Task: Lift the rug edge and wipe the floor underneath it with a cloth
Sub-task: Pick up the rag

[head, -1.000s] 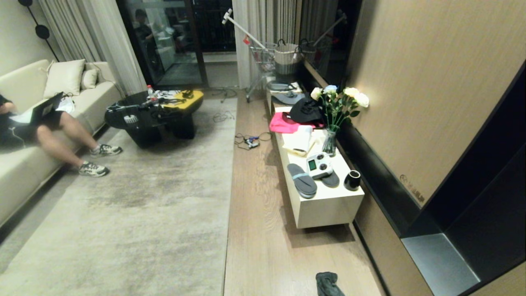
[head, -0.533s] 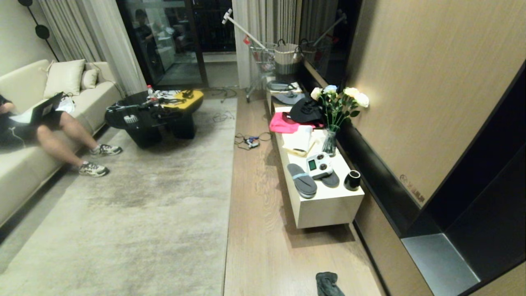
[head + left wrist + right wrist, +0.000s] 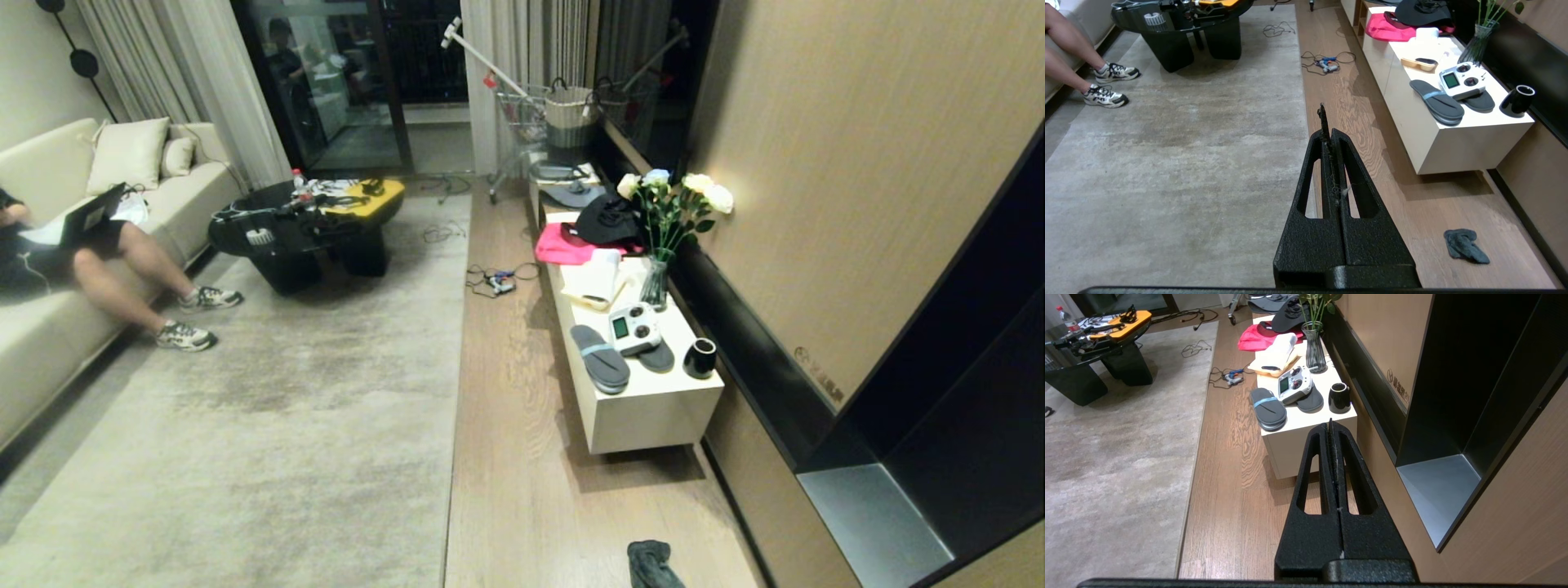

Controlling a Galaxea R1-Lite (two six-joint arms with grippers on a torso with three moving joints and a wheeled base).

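Note:
A large pale grey-beige rug (image 3: pixel 286 425) lies flat, and its straight rug edge (image 3: pixel 455 392) runs along the light brown wood floor (image 3: pixel 522 457). The cloth (image 3: pixel 651 563), a small dark grey-green rag, lies crumpled on the floor near the wall; the left wrist view shows the cloth (image 3: pixel 1466 245) too. My left gripper (image 3: pixel 1327 122) is shut and empty, held high above the rug edge (image 3: pixel 1303 102). My right gripper (image 3: pixel 1331 426) is shut and empty, raised over the floor (image 3: pixel 1229 477) before the low cabinet. Neither arm shows in the head view.
A low white cabinet (image 3: pixel 645 400) by the right wall carries slippers (image 3: pixel 600 358), a controller (image 3: pixel 635 327), a black cup (image 3: pixel 700 358) and a flower vase (image 3: pixel 655 282). Cables (image 3: pixel 494 279) lie on the floor. A black coffee table (image 3: pixel 306 229) stands on the rug; a person's legs (image 3: pixel 131 278) reach from the sofa.

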